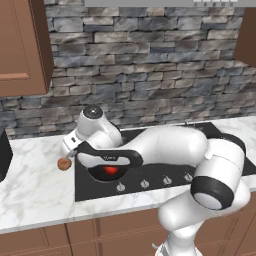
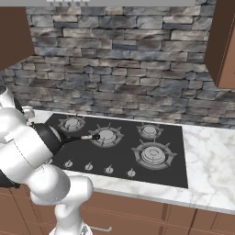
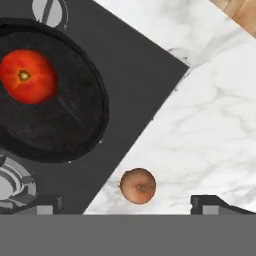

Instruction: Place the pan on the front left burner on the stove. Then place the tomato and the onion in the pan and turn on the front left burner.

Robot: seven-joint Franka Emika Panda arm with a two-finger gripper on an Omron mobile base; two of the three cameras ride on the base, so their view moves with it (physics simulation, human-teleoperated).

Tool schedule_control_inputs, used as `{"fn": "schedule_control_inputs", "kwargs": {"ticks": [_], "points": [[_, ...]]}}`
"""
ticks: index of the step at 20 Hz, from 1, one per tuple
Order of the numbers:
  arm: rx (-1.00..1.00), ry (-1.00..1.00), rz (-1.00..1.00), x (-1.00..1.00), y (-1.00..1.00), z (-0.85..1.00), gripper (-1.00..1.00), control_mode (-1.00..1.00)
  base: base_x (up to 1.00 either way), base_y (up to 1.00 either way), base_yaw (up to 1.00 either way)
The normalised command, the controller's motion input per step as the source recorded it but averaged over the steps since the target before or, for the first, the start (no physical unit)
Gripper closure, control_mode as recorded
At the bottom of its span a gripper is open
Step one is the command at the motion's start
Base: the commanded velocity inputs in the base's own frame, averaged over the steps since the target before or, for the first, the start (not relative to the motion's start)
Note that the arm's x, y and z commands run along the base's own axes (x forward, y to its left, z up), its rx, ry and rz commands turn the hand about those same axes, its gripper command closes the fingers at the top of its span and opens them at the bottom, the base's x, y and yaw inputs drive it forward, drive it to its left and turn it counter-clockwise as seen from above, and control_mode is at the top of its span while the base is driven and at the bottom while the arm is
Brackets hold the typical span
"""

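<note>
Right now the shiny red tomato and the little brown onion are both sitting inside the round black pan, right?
Not quite. Only the glossy red tomato sits inside the round black frying pan. The small tan-brown onion lies outside it, on the white marble counter beside the black glass stove. The hand view shows this.

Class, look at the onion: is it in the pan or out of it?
Out. In the hand view the onion lies on the marble counter beside the stove; the pan holds the tomato.

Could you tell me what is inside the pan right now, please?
The tomato lies inside the pan. The onion is outside it, on the marble counter. The burner beneath is covered.
</note>
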Motion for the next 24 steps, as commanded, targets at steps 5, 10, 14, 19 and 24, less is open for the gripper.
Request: {"fn": "schedule_control_inputs", "kwargs": {"ticks": [5, 10, 14, 19, 24], "points": [[-0.1, 0.0, 0.14, 0.1, 0.11, -0.27, -1.0, -1.0, 0.0, 0.0, 0.0], [-0.05, -0.02, 0.16, 0.0, 0.0, -0.28, -1.0, -1.0, 0.0, 0.0, 0.0], [-0.01, -0.09, 0.12, 0.0, 0.0, -0.23, -1.0, -1.0, 0.0, 0.0, 0.0], [0.0, -0.24, 0.09, 0.0, 0.01, -0.16, -1.0, -1.0, 0.0, 0.0, 0.0], [0.0, -0.24, 0.07, 0.03, 0.07, -0.17, -1.0, -1.0, 0.0, 0.0, 0.0]]}}
